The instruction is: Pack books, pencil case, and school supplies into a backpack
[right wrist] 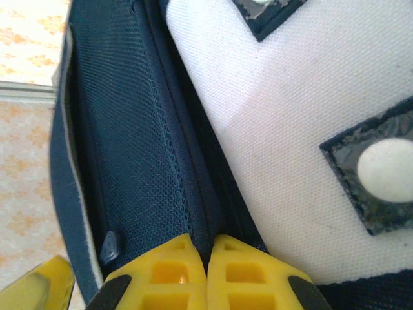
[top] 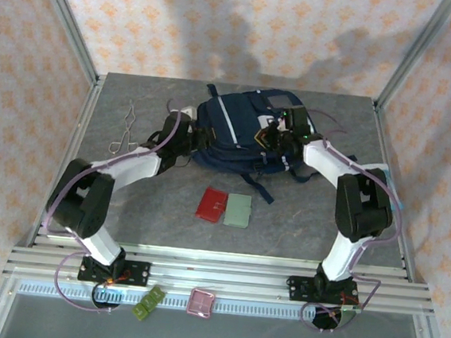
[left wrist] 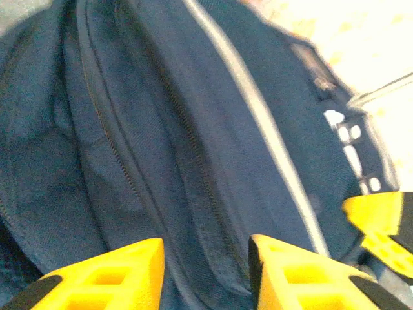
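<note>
The navy backpack (top: 233, 130) lies at the back middle of the table, its pale stripe facing up. My left gripper (top: 199, 139) is at its left side and stands open, with a zippered fold of the backpack (left wrist: 193, 148) between its yellow fingers (left wrist: 116, 274). My right gripper (top: 274, 138) is on the backpack's right half, shut on a thin dark seam of the backpack (right wrist: 193, 161) beside a white patch (right wrist: 284, 129). The red square case (top: 211, 204) and the pale green case (top: 238, 211) lie side by side in front of the backpack. The books, pencil case and slate-grey slab are hidden.
A thin metal scissor-like tool (top: 125, 131) lies at the back left. A small green item (top: 149, 301) and a pink one (top: 201, 302) sit on the front rail. Metal frame posts and patterned walls ring the table (top: 300, 224).
</note>
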`<control>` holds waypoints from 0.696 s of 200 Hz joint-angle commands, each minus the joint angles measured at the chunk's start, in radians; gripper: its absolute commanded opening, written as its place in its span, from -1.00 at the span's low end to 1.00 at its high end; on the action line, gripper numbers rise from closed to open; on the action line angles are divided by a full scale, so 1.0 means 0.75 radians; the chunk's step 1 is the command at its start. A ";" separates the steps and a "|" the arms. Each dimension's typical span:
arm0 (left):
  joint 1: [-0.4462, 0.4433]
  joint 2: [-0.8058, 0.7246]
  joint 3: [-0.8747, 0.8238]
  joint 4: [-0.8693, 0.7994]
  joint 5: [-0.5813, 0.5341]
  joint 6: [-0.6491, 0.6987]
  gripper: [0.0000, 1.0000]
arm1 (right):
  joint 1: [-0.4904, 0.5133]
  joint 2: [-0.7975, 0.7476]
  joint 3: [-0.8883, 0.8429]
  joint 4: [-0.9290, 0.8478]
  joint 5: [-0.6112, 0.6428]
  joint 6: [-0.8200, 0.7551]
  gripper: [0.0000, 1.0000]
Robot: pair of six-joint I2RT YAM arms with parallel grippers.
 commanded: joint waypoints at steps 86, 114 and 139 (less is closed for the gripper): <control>-0.423 0.068 0.186 -0.062 -0.530 0.061 0.05 | 0.006 -0.249 -0.097 0.420 0.002 0.472 -1.00; -0.467 0.177 0.277 -0.106 -0.669 0.125 0.17 | 0.016 -0.253 -0.084 0.407 0.005 0.470 -1.00; -0.486 0.250 0.365 -0.161 -0.758 0.142 0.24 | 0.024 -0.244 -0.076 0.408 -0.012 0.471 -1.00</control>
